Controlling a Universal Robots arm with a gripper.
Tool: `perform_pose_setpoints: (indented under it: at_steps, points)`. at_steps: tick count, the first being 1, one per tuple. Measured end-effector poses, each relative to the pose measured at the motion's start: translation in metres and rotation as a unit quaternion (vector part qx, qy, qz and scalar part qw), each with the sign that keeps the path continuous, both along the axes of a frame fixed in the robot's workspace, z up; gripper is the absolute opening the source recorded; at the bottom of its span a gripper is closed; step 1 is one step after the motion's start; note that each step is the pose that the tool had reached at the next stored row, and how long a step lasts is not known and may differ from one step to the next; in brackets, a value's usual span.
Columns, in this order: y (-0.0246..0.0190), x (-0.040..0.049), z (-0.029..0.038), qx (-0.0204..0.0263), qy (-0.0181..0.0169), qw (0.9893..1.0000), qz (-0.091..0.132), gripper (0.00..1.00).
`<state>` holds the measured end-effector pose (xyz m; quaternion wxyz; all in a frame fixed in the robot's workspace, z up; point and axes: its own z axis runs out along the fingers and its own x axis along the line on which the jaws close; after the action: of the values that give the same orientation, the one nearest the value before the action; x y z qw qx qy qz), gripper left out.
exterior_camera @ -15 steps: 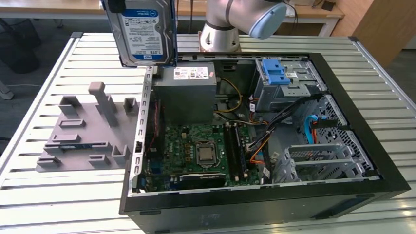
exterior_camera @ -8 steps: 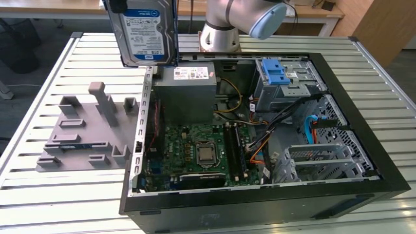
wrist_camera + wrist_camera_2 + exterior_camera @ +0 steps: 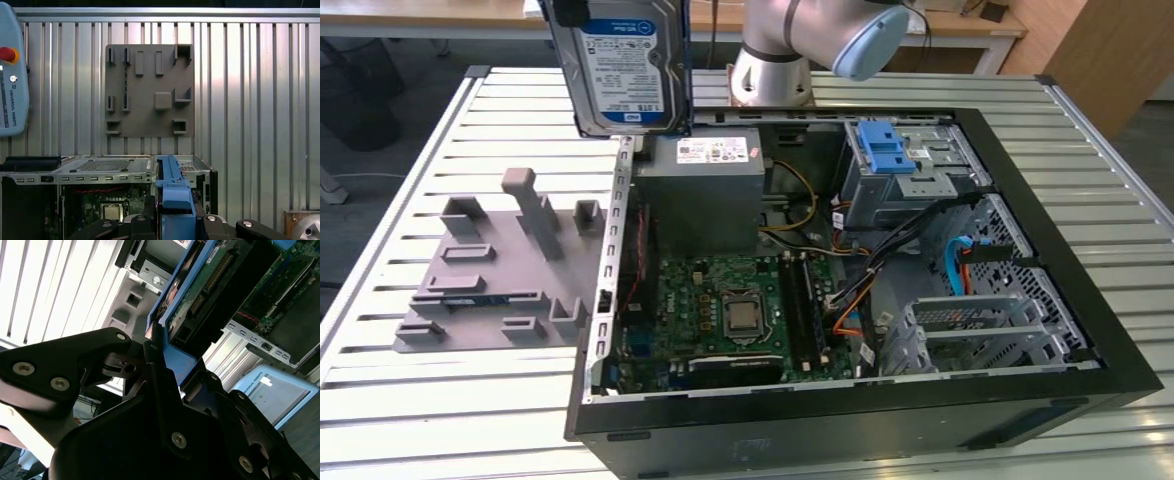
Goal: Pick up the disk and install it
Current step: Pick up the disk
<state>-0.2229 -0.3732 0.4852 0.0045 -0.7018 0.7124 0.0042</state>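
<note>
The disk hangs upright in the air at the top of the exterior view, its blue-and-white label facing the camera, above the case's rear corner on the exterior view's left. In both wrist views my gripper is shut on the disk, black fingers clamped on its blue side rail. The second wrist view shows the disk's green circuit-board side facing sideways. A drive cage with a blue latch sits at the case's front.
Inside the case lie a grey power-supply box, the motherboard and loose cables. A grey fixture plate with upright pegs lies on the slatted table on the exterior view's left. The arm's base stands behind the case. A teach pendant lies nearby.
</note>
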Motion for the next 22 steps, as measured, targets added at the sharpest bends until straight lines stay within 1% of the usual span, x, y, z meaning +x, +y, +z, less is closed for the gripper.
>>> perform_pose_setpoints:
  at_steps: [10,22]
  points:
    - [0.0000,0.0088,0.0000,0.0000,0.0000,1.0000,0.000,0.36]
    - [0.0000,0.0216,0.0000,0.0000,0.0000,1.0000,0.000,0.36]
